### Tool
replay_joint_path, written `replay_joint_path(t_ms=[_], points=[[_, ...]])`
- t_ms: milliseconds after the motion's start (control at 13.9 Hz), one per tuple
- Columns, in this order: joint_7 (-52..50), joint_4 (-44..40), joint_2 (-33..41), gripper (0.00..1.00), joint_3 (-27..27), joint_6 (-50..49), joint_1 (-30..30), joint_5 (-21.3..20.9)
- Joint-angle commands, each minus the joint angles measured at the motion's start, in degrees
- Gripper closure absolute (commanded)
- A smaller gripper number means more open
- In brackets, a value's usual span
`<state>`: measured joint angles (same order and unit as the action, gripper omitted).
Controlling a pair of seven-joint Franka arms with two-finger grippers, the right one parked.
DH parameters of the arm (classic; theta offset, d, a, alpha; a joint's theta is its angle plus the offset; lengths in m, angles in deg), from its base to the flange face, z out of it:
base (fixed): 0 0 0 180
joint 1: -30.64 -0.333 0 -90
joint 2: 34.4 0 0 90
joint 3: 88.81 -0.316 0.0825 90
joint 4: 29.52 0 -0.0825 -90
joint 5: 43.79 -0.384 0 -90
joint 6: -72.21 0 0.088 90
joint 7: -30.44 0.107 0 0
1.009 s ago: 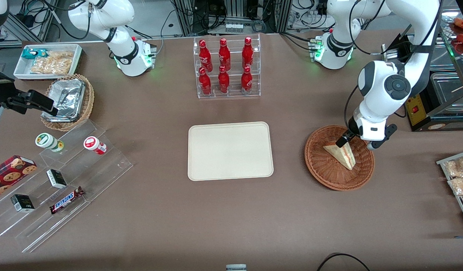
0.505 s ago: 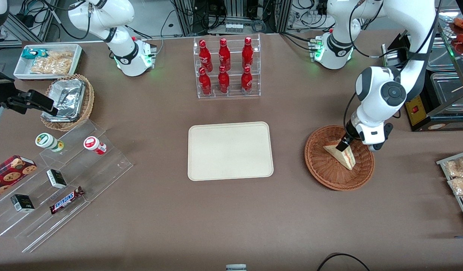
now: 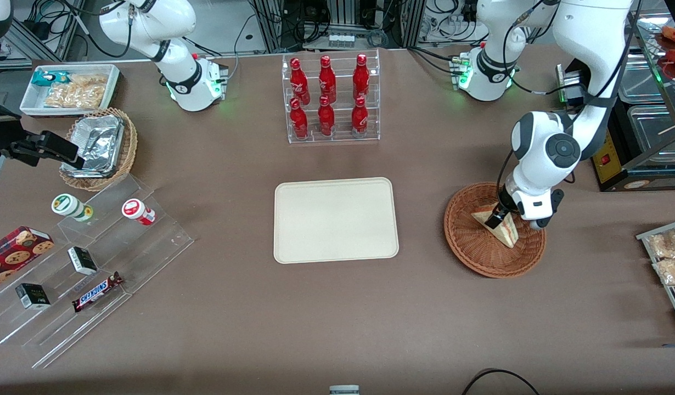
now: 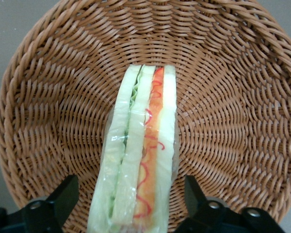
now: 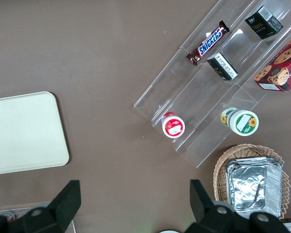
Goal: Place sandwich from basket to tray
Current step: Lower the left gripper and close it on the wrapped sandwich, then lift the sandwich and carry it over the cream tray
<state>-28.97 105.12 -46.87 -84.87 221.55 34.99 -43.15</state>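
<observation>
The sandwich (image 4: 139, 155) is seen standing on edge in the basket (image 4: 233, 97), filling layers facing up. In the front view its long axis is laid diagonally, the tip (image 3: 476, 215) pointed toward the tray (image 3: 336, 220) and the thick end (image 3: 513, 237) turned toward the camera. The gripper (image 4: 131, 206) is lowered over it, fingers (image 4: 63, 196) spread to either side, no contact seen. The tray is set well apart, toward the parked arm.

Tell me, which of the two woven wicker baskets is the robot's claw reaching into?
The reddish-brown round wicker basket holding the wrapped triangular sandwich, at the working arm's end; the gripper straddles it, open. The tan wicker basket holds a foil container.
</observation>
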Motion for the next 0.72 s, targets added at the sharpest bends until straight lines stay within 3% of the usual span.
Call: replay_joint_path(t_ms=[0,216,360,649], points=[[-1.1,-1.0,0.2,0.86,-0.2,0.3,0.0,0.5],[-0.4,-1.8,1.7,0.89,-0.2,-2.4,0.1,0.3],[-0.2,-6.6,2.0,0.89,-0.1,-9.8,0.4,-0.1],[11.5,-22.8,-0.4,0.93,0.5,-37.0,2.4,-0.4]])
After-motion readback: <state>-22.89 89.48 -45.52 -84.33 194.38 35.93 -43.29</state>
